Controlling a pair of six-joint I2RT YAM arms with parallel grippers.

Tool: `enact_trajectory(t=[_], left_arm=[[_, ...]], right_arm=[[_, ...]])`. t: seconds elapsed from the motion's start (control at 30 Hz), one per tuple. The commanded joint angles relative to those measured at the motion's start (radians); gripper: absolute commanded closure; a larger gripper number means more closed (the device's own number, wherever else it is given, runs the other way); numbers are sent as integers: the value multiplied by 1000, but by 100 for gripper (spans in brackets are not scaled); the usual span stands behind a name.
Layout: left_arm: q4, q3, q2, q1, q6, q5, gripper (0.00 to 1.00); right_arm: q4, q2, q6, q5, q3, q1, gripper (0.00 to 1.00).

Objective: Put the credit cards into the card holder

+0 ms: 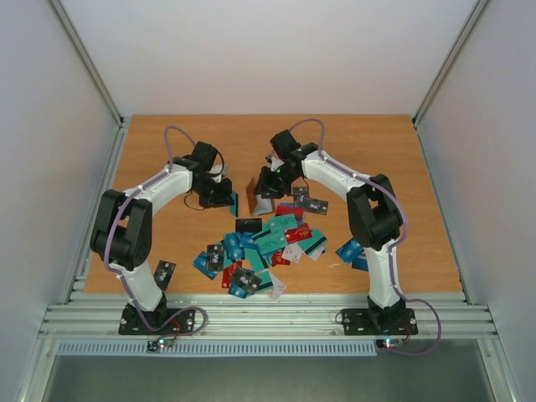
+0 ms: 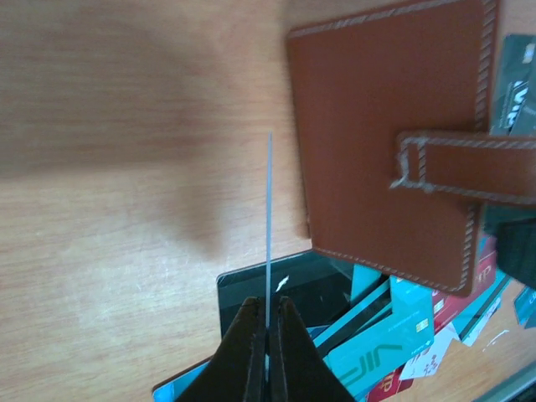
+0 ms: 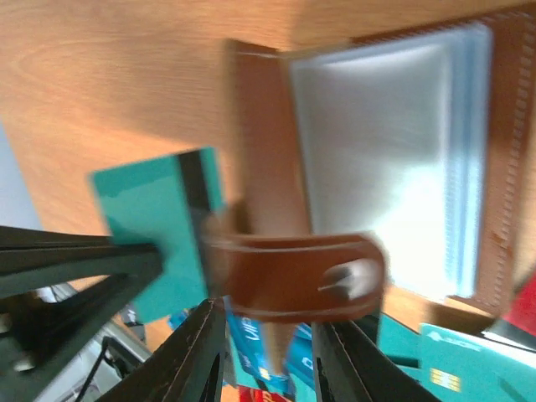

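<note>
As left gripper [image 2: 266, 308] pinches card [image 3: 155, 230], card holder [image 3: 255, 142] open.

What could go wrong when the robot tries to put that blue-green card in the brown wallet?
1. The left jaws pinch the teal card by one edge only, so it might twist or slip if it bumps the card holder.
2. The strap lies right beside the card and partly across the clear sleeves, so the card could snag on it.
3. A missed push could scatter the loose cards beside the holder.
</note>
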Motion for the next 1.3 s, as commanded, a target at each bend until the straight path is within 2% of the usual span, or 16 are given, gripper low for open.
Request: enact_trajectory(t=[0.0,0.23,0.4,0.47,0.57,0.7,0.83,0.97,1.27], left_arm=[[59,-67,-32,9,-17,76,100],[130,-218,-144,43,-100,136,100],[106,-214,-130,57,-55,109,100],[62,-184,-125,69,-31,67,100],[-31,-122,-141,86,16,-78,100],[-83,-37,-121,92,86,-203,100],[-82,41,-32,93,109,-211,100],[-78,98,36,92,131,-220,100],[-118,215,202,86,162,-127,100]], right_arm=[[-5,41,-13,-23,73,40,70],[13,128,0,-29,147,87,70],[79,103,11,-36,134,89,70],[69,107,5,-38,152,89,70],[33,92,-9,-23,165,88,67],[5,19,-35,41,103,77,64],[28,-59,-33,63,11,34,63],[-18,-52,-71,106,11,-1,66],[-116,120,-128,188,200,-2,78]])
